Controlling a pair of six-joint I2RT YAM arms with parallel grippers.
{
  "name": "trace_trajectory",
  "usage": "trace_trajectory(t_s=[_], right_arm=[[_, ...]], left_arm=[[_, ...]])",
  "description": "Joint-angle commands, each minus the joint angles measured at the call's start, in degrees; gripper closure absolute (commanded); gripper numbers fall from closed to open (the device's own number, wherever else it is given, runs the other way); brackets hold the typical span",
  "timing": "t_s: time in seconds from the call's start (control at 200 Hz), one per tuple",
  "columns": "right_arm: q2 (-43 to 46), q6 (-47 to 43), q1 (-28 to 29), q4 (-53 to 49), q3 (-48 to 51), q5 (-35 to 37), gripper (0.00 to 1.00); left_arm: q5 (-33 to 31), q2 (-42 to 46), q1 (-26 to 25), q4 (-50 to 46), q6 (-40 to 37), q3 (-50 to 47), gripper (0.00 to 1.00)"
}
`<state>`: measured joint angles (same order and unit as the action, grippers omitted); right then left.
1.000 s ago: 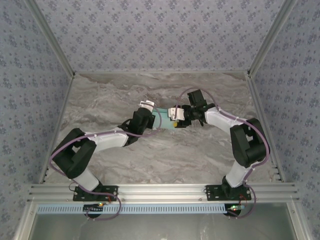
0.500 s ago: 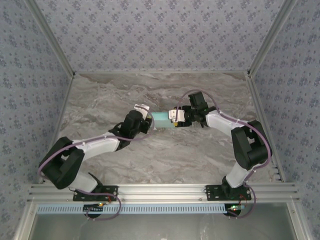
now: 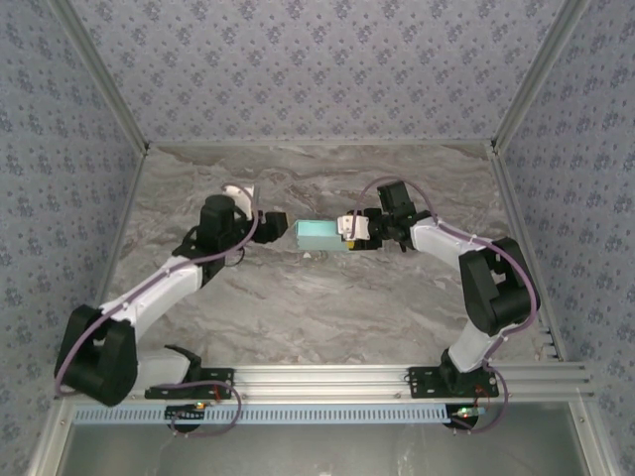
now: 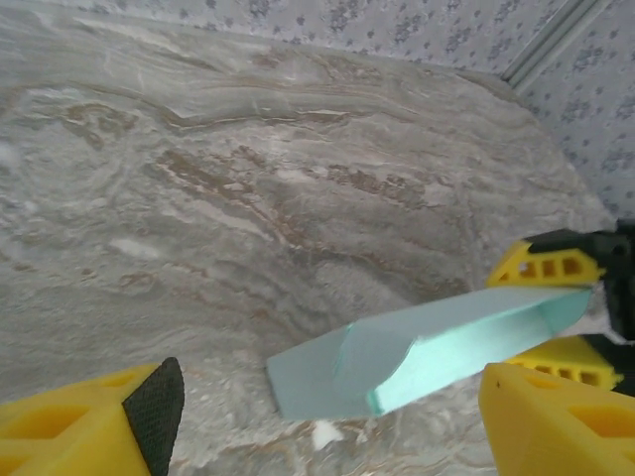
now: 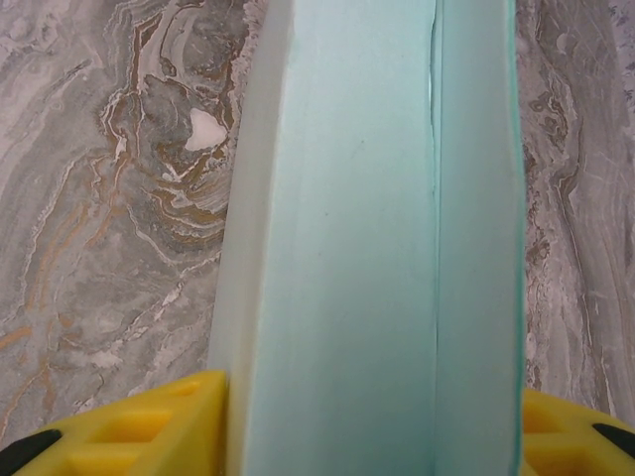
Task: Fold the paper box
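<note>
From above, the paper box (image 3: 319,235) sits mid-worktop as a small flat aqua block, long side running left to right. The right pincer (image 3: 347,230) is clenched on its right end. The left pincer (image 3: 278,227) is released, jaws spread, just beside the box's left edge with a gap between them. Bare marble worktop (image 3: 327,307) lies open in front of and behind the box. The papered walls (image 3: 298,69) stand well back.

The left wrist view has the left pincer (image 4: 322,421) wide apart, one yellow finger at each lower corner. The paper box (image 4: 417,347) slants away between them, with its near edge free. The right pincer (image 4: 571,312) grips its far end. Open worktop (image 4: 248,178) stretches beyond.

In the right wrist view, the right pincer (image 5: 367,446) clamps the paper box (image 5: 367,248) from both sides. A seam runs along the box's length near its right edge. Worktop (image 5: 119,198) flanks both long edges.
</note>
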<state>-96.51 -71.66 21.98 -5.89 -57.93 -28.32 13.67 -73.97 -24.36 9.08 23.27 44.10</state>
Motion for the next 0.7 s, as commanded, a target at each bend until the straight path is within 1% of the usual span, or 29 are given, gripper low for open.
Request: trace_trajectory(t_s=[0.0,0.035,0.105,0.18,0.24,0.3,0.365,0.42,0.45,0.475,0.545,0.58,0.695], right_arm=[[-2.66,-1.39,-0.62,-7.29,-0.28,0.56,0.48],[-2.64,-1.29,-0.70,-7.78,-0.55,0.37,0.48],[-2.92,-1.03,-0.95,-9.15,-1.26,-0.50,0.48],[-3.66,-0.44,-1.32,-11.72,-2.83,-1.21,0.48],[-4.50,0.75,-1.82,-13.76,-4.25,-1.70,0.48],[-4.92,1.43,-2.29,-15.31,-5.23,-2.31,0.48],[-5.17,1.67,-2.57,-16.40,-5.76,-2.76,0.48],[-5.50,1.77,-2.59,-17.26,-6.42,-3.06,0.48],[-5.63,1.86,-2.62,-17.88,-6.78,-3.15,0.48],[-5.81,1.82,-2.61,-18.43,-7.25,-3.15,0.48],[-6.04,2.27,-2.49,-19.16,-7.71,-3.15,0.48],[-5.97,2.53,-2.42,-19.33,-7.72,-2.90,0.49],[-5.71,3.04,-2.22,-19.10,-7.46,-2.04,0.49]], left_arm=[[7.28,-6.19,0.87,-1.70,5.30,5.93,0.21],[7.59,-8.05,1.06,-1.70,6.39,7.31,0.21],[8.52,-10.87,1.61,-2.90,8.54,9.57,0.27],[13.33,-12.37,2.40,-2.36,9.73,10.12,0.28],[17.90,-11.52,2.56,0.72,7.65,8.15,0.29],[19.37,-8.66,2.27,2.68,1.68,5.30,0.28],[17.44,-4.91,1.26,7.39,-6.23,0.48,0.27],[11.73,-2.90,-0.19,10.12,-12.64,-2.44,0.27],[8.03,-2.83,-0.72,9.91,-14.27,-2.61,0.28],[6.38,-3.45,-0.76,9.53,-15.02,-2.20,0.30],[5.71,-6.87,-0.69,6.80,-18.09,0.54,0.37],[5.71,-8.63,-0.90,6.37,-19.44,1.59,0.38],[6.50,-12.49,-1.93,10.48,-20.73,3.04,0.41]])
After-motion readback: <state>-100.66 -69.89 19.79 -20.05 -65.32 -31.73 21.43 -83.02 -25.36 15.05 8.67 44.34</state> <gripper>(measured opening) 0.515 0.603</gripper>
